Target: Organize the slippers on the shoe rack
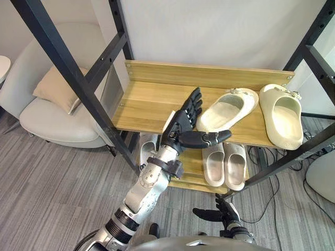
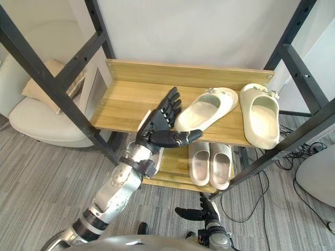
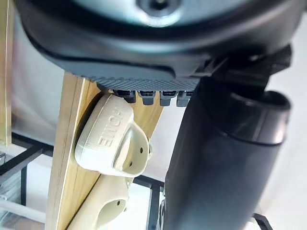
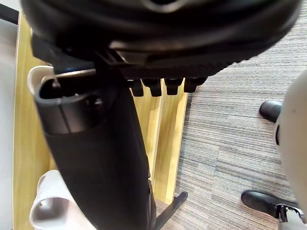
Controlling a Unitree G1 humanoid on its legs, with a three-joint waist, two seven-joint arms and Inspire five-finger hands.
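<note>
Two cream slippers lie on the top shelf [image 1: 152, 99] of the wooden shoe rack. One [image 1: 227, 109] is turned at an angle, the other [image 1: 282, 115] points straight at the right end. My left hand [image 1: 180, 128] is open just left of the angled slipper, fingers straight, thumb [image 1: 207, 138] stretched below its near edge; contact cannot be told. The left wrist view has both cream slippers [image 3: 110, 139] past the fingers. A grey pair [image 1: 225, 164] sits on the lower shelf. My right hand [image 1: 217, 212] hangs open low in front of the rack.
A pale slipper [image 1: 146, 142] on the lower shelf is partly hidden behind my left arm. Black frame bars [image 1: 68, 68] cross on both sides of the rack. An armchair with a cushion [image 1: 52, 104] stands at the left. Cables lie on the floor at the right.
</note>
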